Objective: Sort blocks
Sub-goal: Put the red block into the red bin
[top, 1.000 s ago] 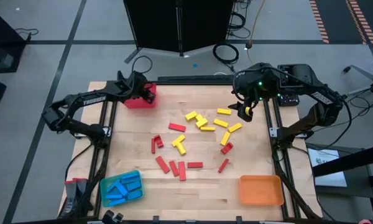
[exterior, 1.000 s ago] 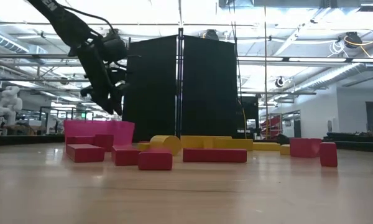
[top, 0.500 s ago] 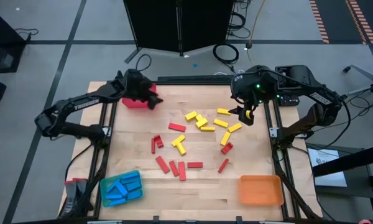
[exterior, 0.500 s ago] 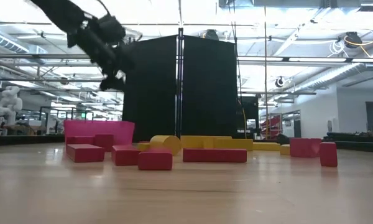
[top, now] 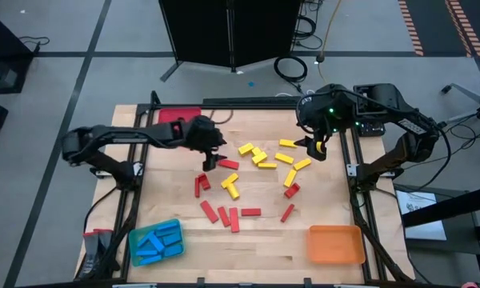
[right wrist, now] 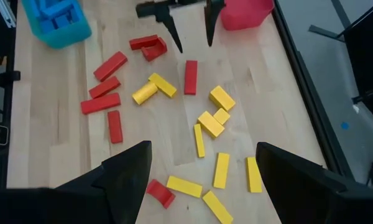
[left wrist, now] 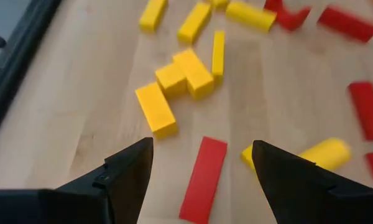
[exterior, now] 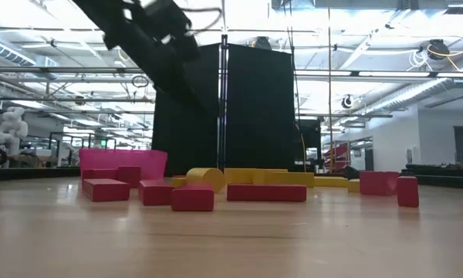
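Note:
Red blocks [top: 228,214] and yellow blocks [top: 260,156] lie flat and scattered on the middle of the wooden table. My left gripper [top: 210,162] hangs open over the table's middle, fingers slanting down. One red block [left wrist: 204,179] lies on the wood below the gap between its fingers, untouched. The right wrist view shows this gripper [right wrist: 189,31] clear above that same red block [right wrist: 191,76]. My right gripper [top: 315,146] hangs open and high over the yellow blocks [right wrist: 212,118] at the far right, with nothing between its fingers.
A red tray [top: 178,116] stands at the far left. A blue tray [top: 154,242] with several blue blocks sits at the near left corner. An orange tray [top: 334,244] sits at the near right corner. Bare wood lies along the near edge between the two trays.
My left gripper has swung away from the red tray at the far left, toward the table's middle and a little nearer. It has risen slightly and rolled about its own line. It now hangs over a red block. The blocks have not moved.

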`<action>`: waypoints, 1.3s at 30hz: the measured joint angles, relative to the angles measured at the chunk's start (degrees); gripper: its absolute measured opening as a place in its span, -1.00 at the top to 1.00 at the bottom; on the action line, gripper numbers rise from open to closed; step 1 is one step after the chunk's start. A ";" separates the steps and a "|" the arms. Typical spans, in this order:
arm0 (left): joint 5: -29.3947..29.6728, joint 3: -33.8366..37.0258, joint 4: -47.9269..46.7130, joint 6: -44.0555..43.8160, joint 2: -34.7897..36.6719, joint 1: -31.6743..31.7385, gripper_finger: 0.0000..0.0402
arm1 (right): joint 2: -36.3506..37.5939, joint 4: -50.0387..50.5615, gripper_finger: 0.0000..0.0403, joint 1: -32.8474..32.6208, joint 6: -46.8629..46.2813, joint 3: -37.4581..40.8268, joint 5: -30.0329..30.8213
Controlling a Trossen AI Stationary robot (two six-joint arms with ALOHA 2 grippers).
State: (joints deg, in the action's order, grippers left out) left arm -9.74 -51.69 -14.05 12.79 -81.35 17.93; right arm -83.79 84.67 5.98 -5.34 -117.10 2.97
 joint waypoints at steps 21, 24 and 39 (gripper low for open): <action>2.26 -10.74 -12.43 10.42 -22.01 -2.71 -0.40 | 0.00 4.64 -0.42 -0.09 -1.16 0.00 -0.29; 3.45 -10.74 -12.00 10.52 -24.60 -2.69 -0.40 | 0.00 4.57 -0.42 -0.09 -1.14 0.00 -0.29; 2.27 -12.16 -14.08 8.96 -28.98 -1.55 0.36 | 0.00 4.45 -0.42 -0.09 -4.67 0.00 -0.25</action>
State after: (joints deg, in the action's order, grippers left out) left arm -7.47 -63.85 -28.13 21.75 -110.33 16.38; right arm -83.79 89.12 5.89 -10.01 -117.10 2.71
